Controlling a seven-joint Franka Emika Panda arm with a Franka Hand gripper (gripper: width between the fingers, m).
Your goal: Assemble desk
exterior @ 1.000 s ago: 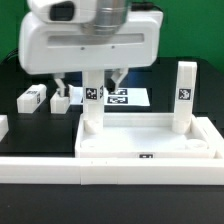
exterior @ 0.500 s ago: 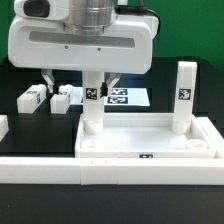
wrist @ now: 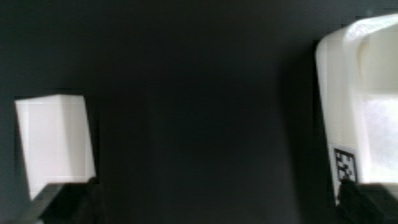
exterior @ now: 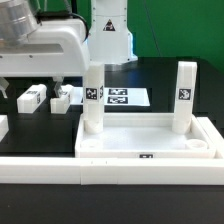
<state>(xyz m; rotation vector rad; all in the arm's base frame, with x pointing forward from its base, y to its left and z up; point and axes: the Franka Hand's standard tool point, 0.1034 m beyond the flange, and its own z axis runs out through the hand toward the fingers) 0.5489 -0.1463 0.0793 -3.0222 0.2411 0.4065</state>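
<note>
The white desk top (exterior: 140, 128) lies at the front, inside the border wall. Two white tagged legs stand upright in its far corners, one (exterior: 92, 100) towards the exterior view's left and one (exterior: 184, 95) on the right. Two loose legs (exterior: 32, 98) (exterior: 62, 98) lie on the black table at the left. My gripper (exterior: 35, 85) hangs over bare table in front of these loose legs, open and empty. In the wrist view my gripper (wrist: 214, 205) is wide open over dark table, with the end of the white left border wall near one fingertip and a tagged white piece (wrist: 365, 110) near the other.
The marker board (exterior: 120, 97) lies flat behind the desk top. A long low white border wall (exterior: 110, 170) runs along the front. Another white part (exterior: 3, 125) shows at the exterior view's left edge.
My arm has moved to the exterior view's left, away from the upright left leg and over the bare table in front of the loose legs. The gripper stays open and empty. The desk parts have not moved.
</note>
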